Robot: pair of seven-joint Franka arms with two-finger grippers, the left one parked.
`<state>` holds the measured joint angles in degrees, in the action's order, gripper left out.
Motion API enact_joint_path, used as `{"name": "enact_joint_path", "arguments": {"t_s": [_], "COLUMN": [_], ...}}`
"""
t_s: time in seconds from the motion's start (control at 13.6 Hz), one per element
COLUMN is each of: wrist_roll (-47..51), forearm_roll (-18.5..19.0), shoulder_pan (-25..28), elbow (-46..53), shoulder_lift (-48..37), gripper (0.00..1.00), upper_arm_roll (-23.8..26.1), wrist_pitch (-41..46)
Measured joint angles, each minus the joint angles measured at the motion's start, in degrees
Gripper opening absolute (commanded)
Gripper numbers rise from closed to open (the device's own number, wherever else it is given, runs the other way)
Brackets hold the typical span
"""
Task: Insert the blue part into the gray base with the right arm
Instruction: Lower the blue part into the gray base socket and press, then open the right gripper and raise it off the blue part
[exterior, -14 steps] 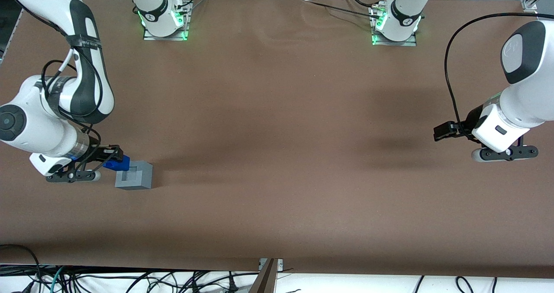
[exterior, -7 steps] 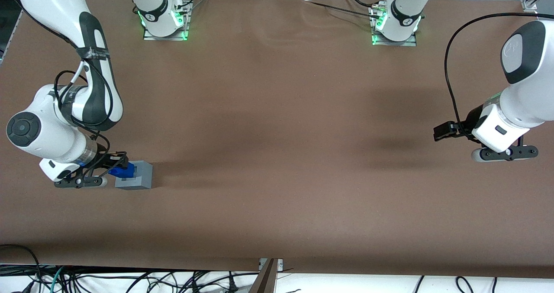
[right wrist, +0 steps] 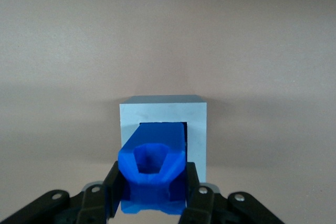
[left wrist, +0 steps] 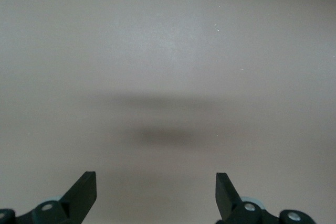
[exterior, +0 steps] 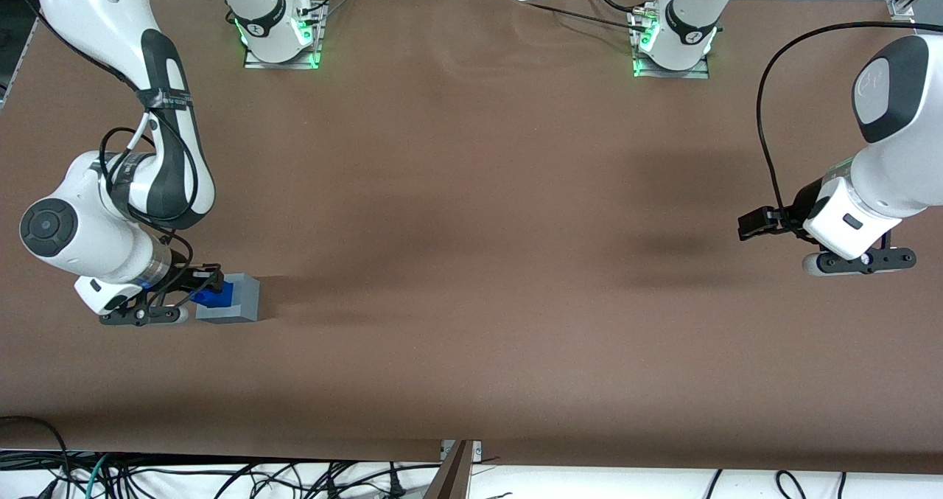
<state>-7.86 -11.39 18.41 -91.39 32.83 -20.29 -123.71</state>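
Blue part [right wrist: 152, 174]: It is held over the hole in the top of the gray base [right wrist: 197, 129]. Its low end looks to be going into the hole.

Gray base: It sits on the brown table [exterior: 471, 263], toward the working arm's end.

How far along: The part is picked up and lined up with the hole. It does not look all the way in yet. I think it needs a push down, then letting go.

Claw: The gripper [exterior: 210, 291] is right above the base. Its two fingers [right wrist: 113, 190] squeeze the blue part, one on each side.

Right arm [exterior: 103, 241]: It bends low over the base.
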Motion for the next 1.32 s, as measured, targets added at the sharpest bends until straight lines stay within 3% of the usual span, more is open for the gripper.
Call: {"name": "enact_joint_path", "arguments": {"t_s": [0.07, 0.15, 0.29, 0.44, 0.88, 1.18, 1.32], "wrist_roll": [0.0, 0.0, -0.3, -0.5, -1.0, 0.3, 1.4], "forearm_roll": [-0.2, -0.6, -1.9, -2.7, -2.9, -2.8, -0.3], "shoulder_pan": [0.0, 0.0, 0.0, 0.0, 0.2, 1.1, 1.5], "elbow": [0.0, 0.0, 0.0, 0.0, 1.5, 5.3, 5.6], "shoulder_lift": [0.0, 0.1, 0.4, 0.9, 0.8, -5.7, -12.2], "gripper": [0.46, 0.76, 0.94, 0.98, 0.99, 0.99, 0.99], "upper_arm_roll": [0.0, 0.0, 0.0, 0.0, 0.0, 0.0, 0.0], "wrist_pitch": [-0.3, -0.6, -1.0, -1.8, -0.5, 13.8, 21.2]}}
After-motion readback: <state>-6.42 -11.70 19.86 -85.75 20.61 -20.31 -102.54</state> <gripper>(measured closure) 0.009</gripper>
